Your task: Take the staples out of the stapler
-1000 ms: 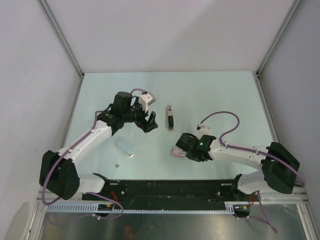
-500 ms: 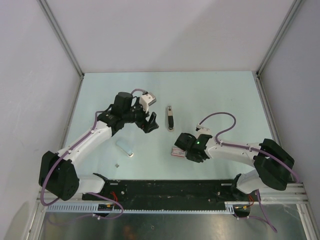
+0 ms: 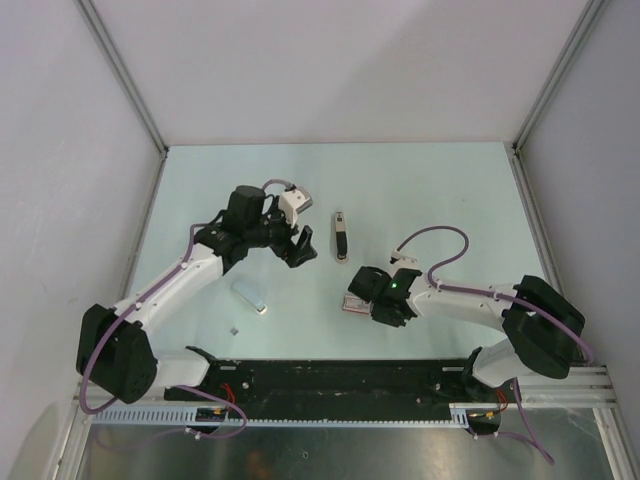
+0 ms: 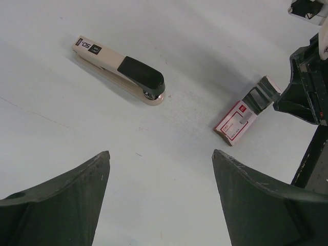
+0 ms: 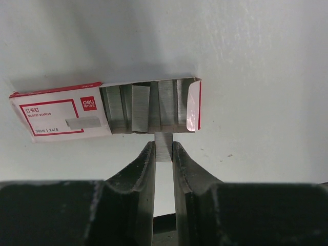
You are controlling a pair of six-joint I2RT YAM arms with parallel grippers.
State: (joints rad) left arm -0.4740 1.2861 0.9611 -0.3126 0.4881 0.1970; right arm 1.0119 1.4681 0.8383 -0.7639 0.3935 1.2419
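Beige-black stapler [image 4: 120, 72], red-white box [image 5: 56, 119], silvery staple strip [image 5: 164, 146]

A pale mint-green surface [image 3: 440, 190] forms the floor of a booth closed in by plain white walls [image 3: 330, 70], with aluminium posts [image 3: 122, 80] running up the back corners. Right of centre on it lies a small cardboard box [image 3: 351, 303], its white label edged in red and its inner tray slid out at one end. Along the near edge runs a black base plate [image 3: 340, 378], and in front of that a slotted pale cable duct [image 3: 150, 412].
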